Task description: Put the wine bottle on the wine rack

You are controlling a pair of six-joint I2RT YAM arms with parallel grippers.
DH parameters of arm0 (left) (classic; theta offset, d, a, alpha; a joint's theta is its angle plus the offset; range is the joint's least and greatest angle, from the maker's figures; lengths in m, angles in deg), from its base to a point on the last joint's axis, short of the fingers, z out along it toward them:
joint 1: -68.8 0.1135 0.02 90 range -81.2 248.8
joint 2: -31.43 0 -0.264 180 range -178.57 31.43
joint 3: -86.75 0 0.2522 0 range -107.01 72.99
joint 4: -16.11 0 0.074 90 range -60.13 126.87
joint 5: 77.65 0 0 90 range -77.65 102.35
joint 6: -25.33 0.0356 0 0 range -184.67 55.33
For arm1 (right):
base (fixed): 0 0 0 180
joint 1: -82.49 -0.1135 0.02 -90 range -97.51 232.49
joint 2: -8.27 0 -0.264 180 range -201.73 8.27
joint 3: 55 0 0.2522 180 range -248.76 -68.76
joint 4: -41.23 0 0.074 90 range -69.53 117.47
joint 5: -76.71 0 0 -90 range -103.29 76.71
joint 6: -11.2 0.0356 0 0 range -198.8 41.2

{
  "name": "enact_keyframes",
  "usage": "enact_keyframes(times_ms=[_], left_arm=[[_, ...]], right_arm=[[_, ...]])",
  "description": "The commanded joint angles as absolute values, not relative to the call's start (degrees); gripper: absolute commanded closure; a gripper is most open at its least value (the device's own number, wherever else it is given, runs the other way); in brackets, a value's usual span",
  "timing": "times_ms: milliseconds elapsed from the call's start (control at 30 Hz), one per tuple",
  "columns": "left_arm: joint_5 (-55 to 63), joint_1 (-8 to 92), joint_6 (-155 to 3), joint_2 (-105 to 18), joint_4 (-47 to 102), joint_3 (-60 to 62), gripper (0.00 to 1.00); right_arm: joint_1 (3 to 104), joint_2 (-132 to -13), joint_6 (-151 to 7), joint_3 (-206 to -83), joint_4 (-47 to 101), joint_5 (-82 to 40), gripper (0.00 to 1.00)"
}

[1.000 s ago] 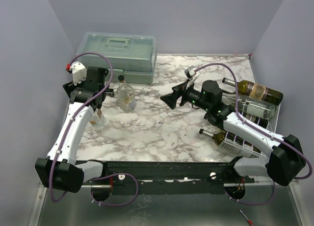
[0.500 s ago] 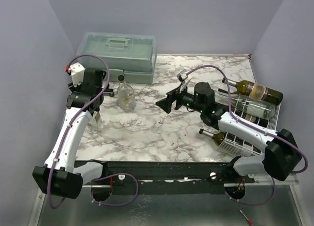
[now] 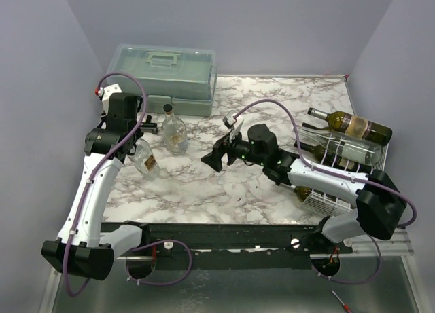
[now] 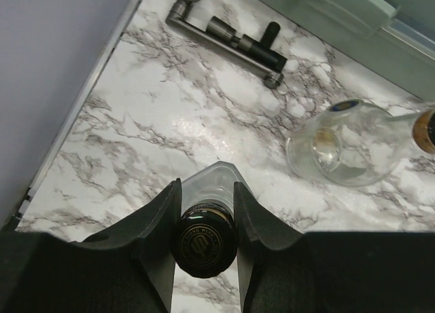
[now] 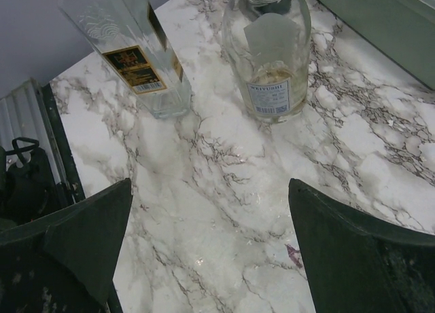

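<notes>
**Student:** What lies around the wine bottle (image 3: 145,161)?

**Tutor:** It is tilted at centre left of the overhead view, over the marble table (image 3: 224,191). Whether its base touches the marble cannot be told. Just to its right a round flask (image 3: 175,134) stands upright, apart from it. At upper left sits a grey-green toolbox (image 3: 163,75), with a black metal tool (image 4: 228,36) lying in front of it. The wine rack (image 3: 325,203) is at the right edge, well apart. The flask and the right arm (image 3: 326,177) lie between bottle and rack.

**Student:** And the pincers?

**Tutor:** The left gripper (image 4: 207,191) has both fingers pressed against the bottle's neck, just under the cap (image 4: 204,242). The right gripper (image 5: 209,191) has its fingers spread wide, with only bare marble between them.

**Student:** Any writing?

**Tutor:** The wine bottle carries a black-and-gold label with a barcode below it, and the flask has a white label. The cap shows a gold emblem on black. None of the print can be read.

**Student:** Counts?

**Tutor:** There are two arms, one toolbox and one rack. Two bottles are out on the table side, one of them gripped. At least three lie in the rack: a dark bottle (image 3: 350,125), a clear bottle (image 3: 346,149) and a green bottle (image 3: 304,189) whose neck pokes out at lower left.
</notes>
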State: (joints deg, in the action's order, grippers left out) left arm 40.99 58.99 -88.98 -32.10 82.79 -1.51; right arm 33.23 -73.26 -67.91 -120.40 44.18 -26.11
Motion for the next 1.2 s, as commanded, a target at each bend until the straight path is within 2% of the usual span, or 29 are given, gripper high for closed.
enact_keyframes(times_ms=[0,167,300,867,1000,1167], left_arm=[[31.78,59.3,-92.35,-30.64,80.12,-5.33,1.0],[20.55,59.22,-96.25,-34.07,78.02,-5.85,1.0],[15.66,59.13,-98.38,-35.67,76.53,-6.01,1.0],[6.99,58.86,-101.83,-39.28,75.47,-8.59,1.0],[5.72,58.85,-101.42,-38.91,75.4,-8.23,1.0],[4.11,58.78,-101.22,-38.34,75.4,-7.7,1.0]], right_arm=[[30.07,-75.35,-70.14,-122.46,46.37,-21.25,0.0],[26.39,-77.66,-69.02,-123.41,49.44,-11.13,0.0],[24.05,-79.65,-70.61,-125.3,51.08,-7.59,0.0],[16.2,-95.49,-79.49,-140.37,49.94,9.26,0.0],[16.21,-98.55,-84.16,-142.68,49.36,10.43,0.08],[16.2,-100.67,-87.23,-141.49,54.25,10.78,0.1]])
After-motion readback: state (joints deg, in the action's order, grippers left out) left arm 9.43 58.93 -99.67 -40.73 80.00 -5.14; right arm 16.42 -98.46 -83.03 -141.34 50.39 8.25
